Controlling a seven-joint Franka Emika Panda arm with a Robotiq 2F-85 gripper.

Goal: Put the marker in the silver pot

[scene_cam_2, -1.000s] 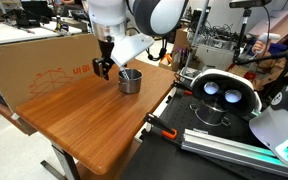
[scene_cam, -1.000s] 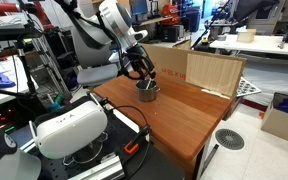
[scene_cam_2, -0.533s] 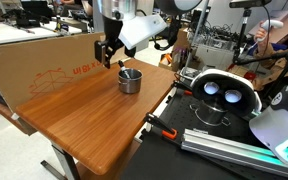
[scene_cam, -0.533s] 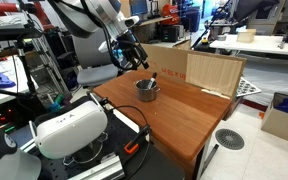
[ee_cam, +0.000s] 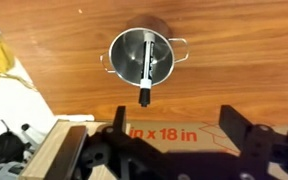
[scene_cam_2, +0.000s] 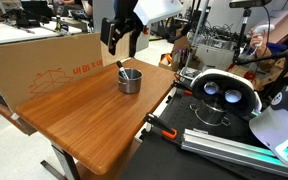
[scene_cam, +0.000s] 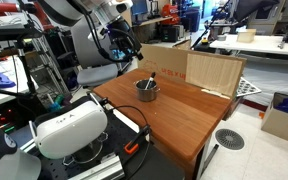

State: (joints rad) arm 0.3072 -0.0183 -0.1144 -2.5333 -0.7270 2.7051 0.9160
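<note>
The silver pot [ee_cam: 144,60] stands on the wooden table, with small side handles. It also shows in both exterior views [scene_cam: 147,90] [scene_cam_2: 130,81]. The marker [ee_cam: 145,72] lies inside the pot, pale with a dark tip that leans out over the rim. My gripper [ee_cam: 174,128] is open and empty, raised well above the pot. It hangs high over the table in both exterior views [scene_cam: 123,43] [scene_cam_2: 118,36].
A cardboard panel [scene_cam_2: 44,68] printed in red stands along the table's back edge. A wooden board [scene_cam: 212,72] stands at the far side. A white headset [scene_cam: 69,128] [scene_cam_2: 222,92] lies beside the table, with cables and an orange clamp [scene_cam_2: 154,127] near the edge.
My gripper has risen straight up from the pot, open and empty. The marker stays in the pot.
</note>
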